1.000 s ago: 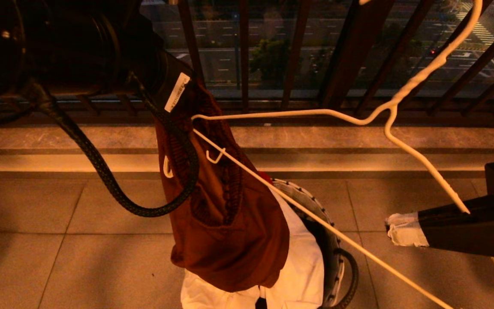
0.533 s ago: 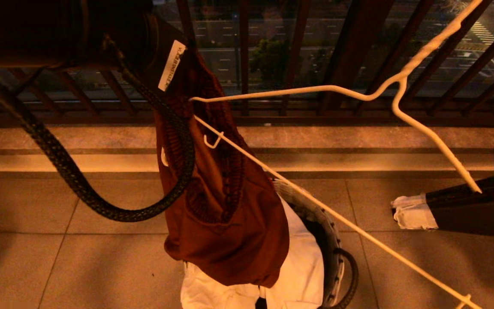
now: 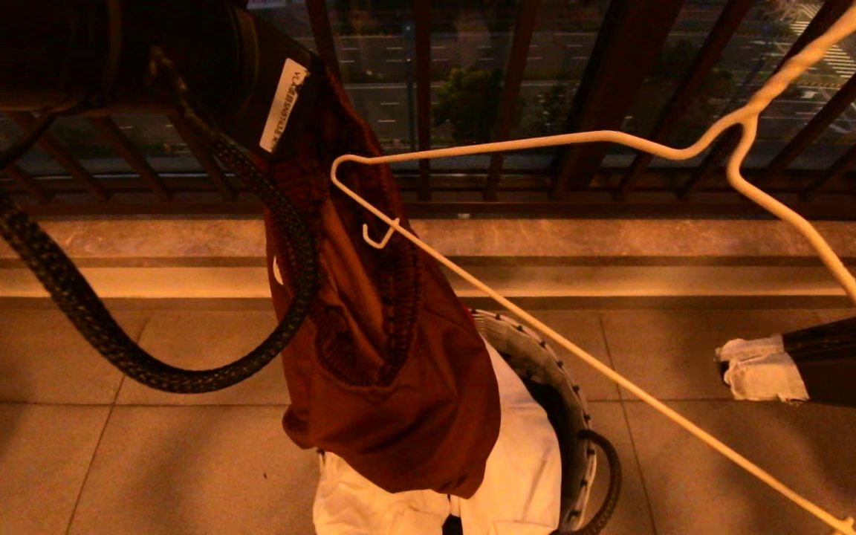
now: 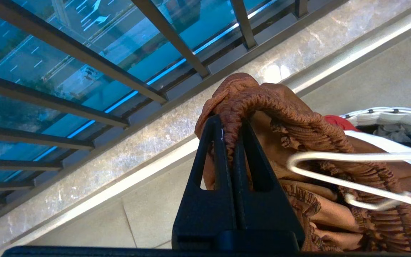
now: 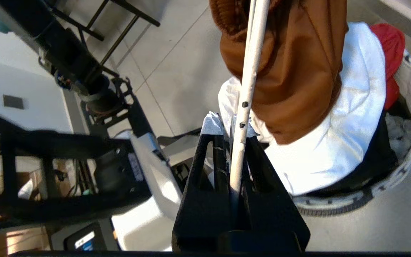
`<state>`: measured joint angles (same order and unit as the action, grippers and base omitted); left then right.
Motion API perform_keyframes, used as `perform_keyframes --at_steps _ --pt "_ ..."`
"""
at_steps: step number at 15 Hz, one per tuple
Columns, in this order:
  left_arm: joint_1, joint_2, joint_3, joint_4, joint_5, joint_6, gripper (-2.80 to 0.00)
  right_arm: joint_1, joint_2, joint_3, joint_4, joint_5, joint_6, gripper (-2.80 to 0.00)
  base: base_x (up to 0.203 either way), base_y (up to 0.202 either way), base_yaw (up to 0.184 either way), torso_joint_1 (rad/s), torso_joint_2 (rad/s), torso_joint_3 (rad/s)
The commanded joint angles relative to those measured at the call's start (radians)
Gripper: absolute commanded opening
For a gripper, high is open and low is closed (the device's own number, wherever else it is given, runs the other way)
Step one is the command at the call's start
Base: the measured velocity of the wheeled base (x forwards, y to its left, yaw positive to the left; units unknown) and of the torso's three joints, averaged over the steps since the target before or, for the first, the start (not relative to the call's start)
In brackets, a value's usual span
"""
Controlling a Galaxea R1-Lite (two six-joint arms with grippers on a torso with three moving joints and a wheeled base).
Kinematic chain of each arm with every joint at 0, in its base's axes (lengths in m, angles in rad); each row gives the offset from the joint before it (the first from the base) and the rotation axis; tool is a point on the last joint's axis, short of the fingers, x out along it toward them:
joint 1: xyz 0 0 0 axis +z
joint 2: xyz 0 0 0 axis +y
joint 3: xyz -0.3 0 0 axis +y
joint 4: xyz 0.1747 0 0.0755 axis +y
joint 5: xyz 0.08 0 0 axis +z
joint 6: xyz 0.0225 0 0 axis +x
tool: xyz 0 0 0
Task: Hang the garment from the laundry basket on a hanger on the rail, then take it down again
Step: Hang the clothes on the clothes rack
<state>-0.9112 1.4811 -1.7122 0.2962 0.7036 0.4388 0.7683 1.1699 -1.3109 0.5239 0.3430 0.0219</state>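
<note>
The left gripper (image 4: 232, 137) is held high at the upper left of the head view, its arm reaching in from the left, and its fingers are clamped together on the gathered waistband of the garment (image 3: 398, 386), which is hung from it above the laundry basket (image 3: 573, 416). The right gripper (image 5: 232, 137) is extended in from the right edge, pointed toward the left, and is pinched tight on one sloping arm of the hanger (image 3: 562, 342). The hanger's far corner is seen in front of the garment's opening, just beside the left gripper. A white cloth (image 3: 524, 475) is draped over the basket below
</note>
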Motion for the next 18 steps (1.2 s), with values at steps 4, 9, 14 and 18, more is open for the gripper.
perform_keyframes --at_steps 4,9,14,18 --pt "0.021 -0.012 0.026 0.003 0.005 0.0 -2.8 -0.001 -0.11 0.002 0.043 -0.007 0.001 -2.8 0.0 0.0 0.0 0.0 0.0 0.0" --pt "0.042 -0.008 0.019 0.001 0.005 0.006 -2.8 -0.001 -0.165 0.024 0.054 -0.064 0.0 -2.8 0.0 0.0 0.0 0.0 0.0 0.0" --pt "0.041 -0.021 0.016 0.004 0.007 0.011 -2.8 -0.003 -0.164 0.024 0.05 -0.065 0.0 -2.8 0.0 0.0 0.0 0.003 0.0 0.116" --pt "0.041 -0.036 0.016 0.004 0.007 0.035 -2.8 -0.001 -0.164 0.024 0.048 -0.068 0.0 -2.8 0.0 0.0 0.0 0.003 0.0 0.2"
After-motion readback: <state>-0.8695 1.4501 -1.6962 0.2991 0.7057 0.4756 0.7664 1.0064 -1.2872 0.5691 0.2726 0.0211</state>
